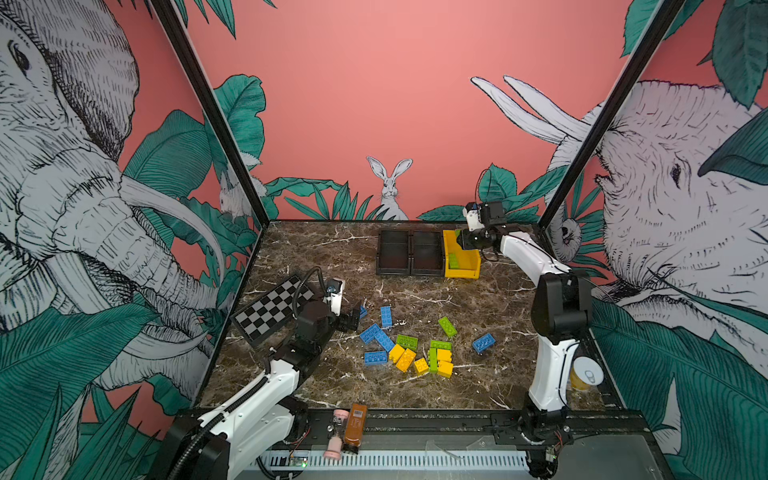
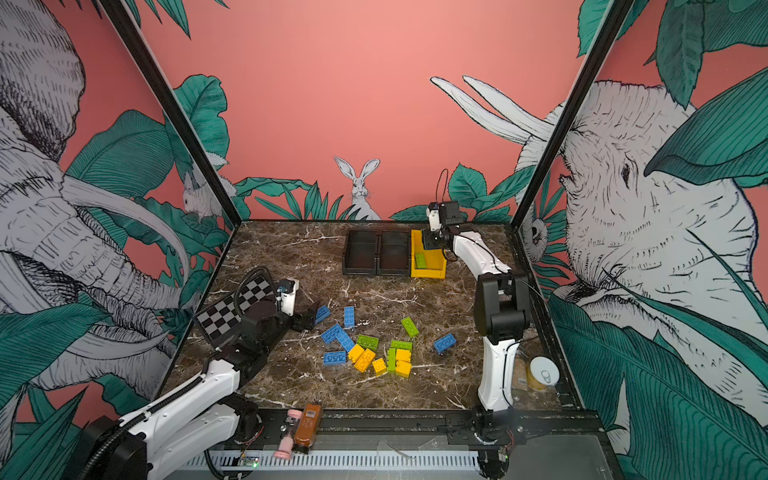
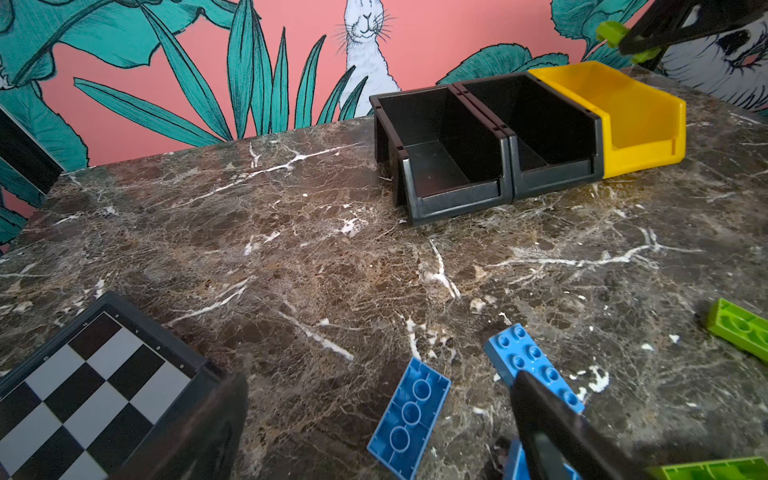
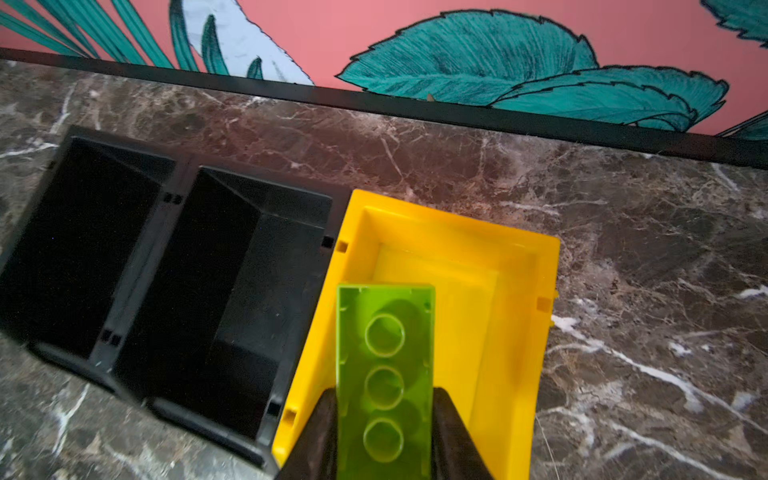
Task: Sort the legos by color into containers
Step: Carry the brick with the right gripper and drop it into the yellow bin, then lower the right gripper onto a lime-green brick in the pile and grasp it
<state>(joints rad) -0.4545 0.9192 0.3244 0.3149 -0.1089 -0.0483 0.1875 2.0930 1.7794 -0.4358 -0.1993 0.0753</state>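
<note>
Veined marble tabletop (image 1: 415, 399); right gripper (image 4: 384, 395) clamps hollow-bottomed lime brick (image 4: 384, 332) above glossy yellow bin (image 4: 515, 291); left gripper (image 1: 352, 319) spread wide.

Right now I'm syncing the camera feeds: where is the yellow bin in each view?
Top view: yellow bin at the table's far side, right of centre.
Top view: yellow bin in the same place.
Left wrist: yellow bin ends the bin row.
Right wrist: yellow bin lies below the held green brick.
Shared landmark: the black bin next to it.
</note>
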